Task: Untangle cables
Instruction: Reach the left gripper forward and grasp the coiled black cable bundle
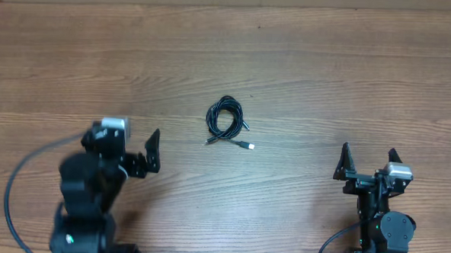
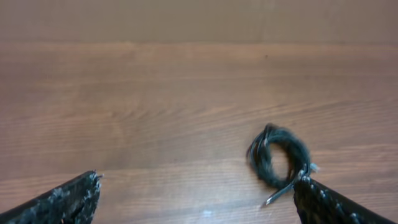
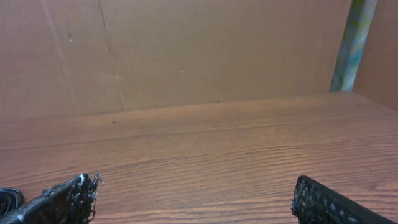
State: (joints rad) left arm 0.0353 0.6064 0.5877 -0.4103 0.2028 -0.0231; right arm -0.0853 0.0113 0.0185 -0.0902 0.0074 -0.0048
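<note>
On the brown wooden table (image 1: 327,70), tangled thin black cables (image 1: 226,120) lie central, with the left gripper (image 2: 198,186) at eight o'clock and the right gripper (image 1: 369,152) at four, both agape, likely readied for reaching.

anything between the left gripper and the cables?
Nothing, just bare table between the open left gripper and the coiled cables, which lie ahead to its right. The left wrist and overhead views both show it.

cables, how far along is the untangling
Done: nothing yet; the cables lie coiled in one bundle in the middle of the table. In hand: nothing; both pairs of jaws stand open and empty, apart from the bundle. Left: the whole job, pulling the cables apart and laying them out separately.
</note>
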